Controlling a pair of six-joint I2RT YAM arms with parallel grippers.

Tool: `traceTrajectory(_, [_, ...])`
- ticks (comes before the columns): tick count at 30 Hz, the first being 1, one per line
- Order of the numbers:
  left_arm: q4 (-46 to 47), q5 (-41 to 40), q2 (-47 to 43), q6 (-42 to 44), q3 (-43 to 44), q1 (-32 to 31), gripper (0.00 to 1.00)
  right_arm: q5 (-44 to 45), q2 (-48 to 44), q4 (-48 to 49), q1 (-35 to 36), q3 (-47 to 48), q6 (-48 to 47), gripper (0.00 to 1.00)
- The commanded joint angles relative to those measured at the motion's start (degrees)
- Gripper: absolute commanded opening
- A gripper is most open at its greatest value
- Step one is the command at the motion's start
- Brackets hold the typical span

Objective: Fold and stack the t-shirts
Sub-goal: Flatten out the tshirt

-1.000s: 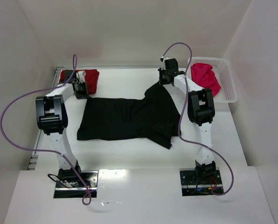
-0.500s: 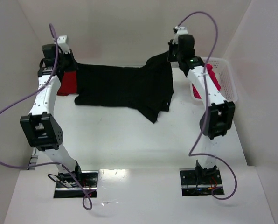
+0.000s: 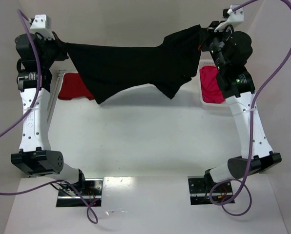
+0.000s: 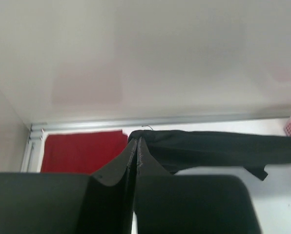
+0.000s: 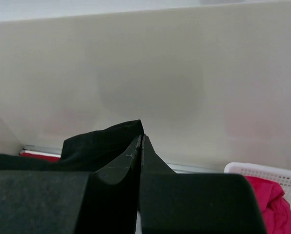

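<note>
Above the white tabletop (image 3: 145,141), the black t-shirt (image 3: 135,63) was held stretched between left gripper (image 3: 60,43) and right gripper (image 3: 206,33), jaws clamped on its cloth; it should be lowered level and taut.

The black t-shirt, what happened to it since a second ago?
The left hand and right hand, shut on the soft black cloth t-shirt, lifted it up and back, off the table, stretched between them. The dark red t-shirt and the pink-red t-shirt in the white mesh basket stayed put.

White table (image 3: 135,139) bears dark red t-shirt (image 3: 72,87) and basket (image 5: 267,171).
</note>
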Motion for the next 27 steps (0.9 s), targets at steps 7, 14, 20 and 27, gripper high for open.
traceTrajectory(7, [-1.41, -6.31, -1.74, 1.27, 3.89, 0.52, 0.0, 1.33, 2.43, -2.39, -0.82, 3.06, -1.7, 0.0])
traceTrajectory(14, [-0.21, -6.5, -8.04, 1.8, 0.75, 0.52, 0.0, 3.87, -7.29, 1.9, -0.29, -4.65, -2.14, 0.0])
traceTrajectory(20, [-0.99, -5.78, -16.82, 0.22, -3.82, 0.52, 0.0, 4.76, -13.8, 0.75, -0.29, -5.44, -2.67, 0.0])
traceTrajectory(27, [-1.95, -9.04, -22.83, 0.74, -3.31, 0.52, 0.0, 2.65, -16.36, 0.14, -0.29, -0.88, -3.2, 0.0])
